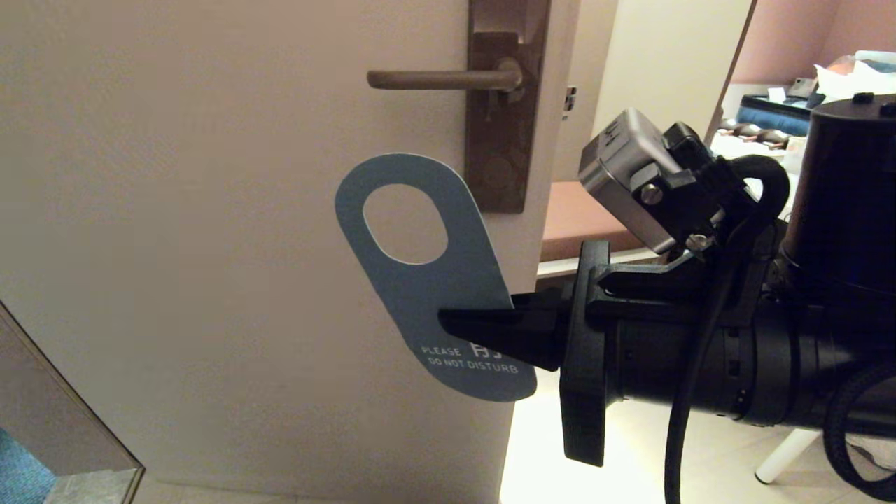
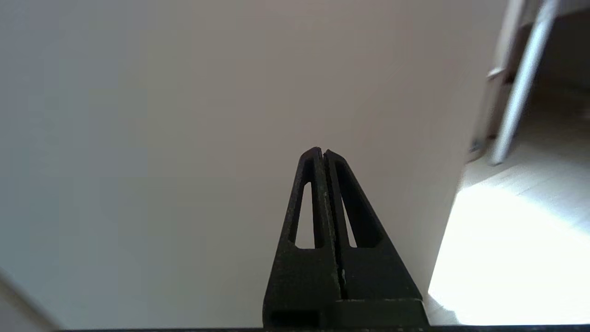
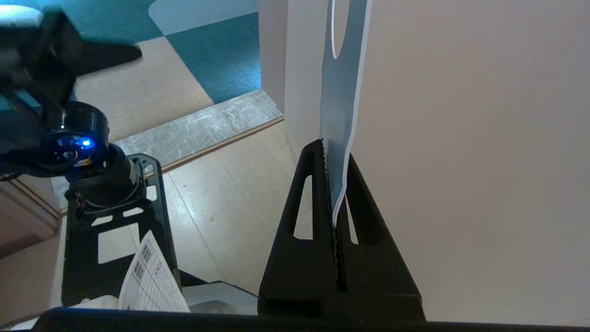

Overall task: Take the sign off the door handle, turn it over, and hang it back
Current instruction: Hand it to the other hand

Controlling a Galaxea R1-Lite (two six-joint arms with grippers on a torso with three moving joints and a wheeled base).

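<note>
The right gripper (image 3: 335, 184) is clamped on the side edge of the sign (image 1: 430, 280) (edge-on in the right wrist view only). The blue face shows, tilted, below the door handle (image 1: 444, 79). The left gripper (image 2: 322, 154) is closed and empty.

i see warm, dim indoor light on door (image 1: 210, 245). strongest glare is blown-out floor patch (image 1: 532, 448) just below and right of door edge; same patch flares white in left wrist view (image 2: 511, 249). no clear shadow of sign (image 1: 427, 280) shows on door. room beyond door edge reads brighter. right wrist view: dark arm part (image 3: 50, 55) away from door smeared, out of focus; blue led (image 3: 85, 144) glows.
</note>
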